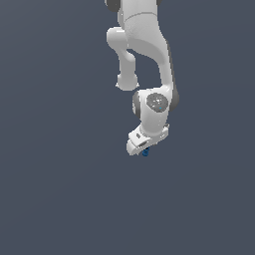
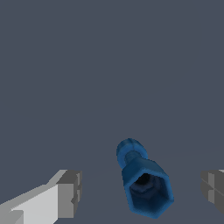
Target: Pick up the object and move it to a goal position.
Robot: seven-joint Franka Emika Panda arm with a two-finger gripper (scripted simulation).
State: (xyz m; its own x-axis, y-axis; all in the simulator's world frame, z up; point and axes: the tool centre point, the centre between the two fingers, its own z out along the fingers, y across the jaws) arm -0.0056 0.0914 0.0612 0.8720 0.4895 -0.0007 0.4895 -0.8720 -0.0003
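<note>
The gripper (image 2: 141, 192) stands with its fingers (image 2: 69, 192) spread wide around the blue object (image 2: 144, 183), untouched between them; closing off-centre could knock the peg aside

object (image 2: 144, 186) between parted jaws (apart from both)

white robot arm (image 1: 144, 55) hangs down from the top edge of the exterior view, bent at a thick elbow, wrist joint pointing low. at its bottom end sits the gripper (image 1: 143, 148), a pale blocky piece, tilted a little. peeking out right under the gripper, touching its lower edge, there's a tiny blue peg (image 1: 145, 153), mostly hidden by the gripper body. whether the jaws are closed on it can't be made out from here. all around the arm, a plain dark grey-blue surface (image 1: 55, 189).
</note>
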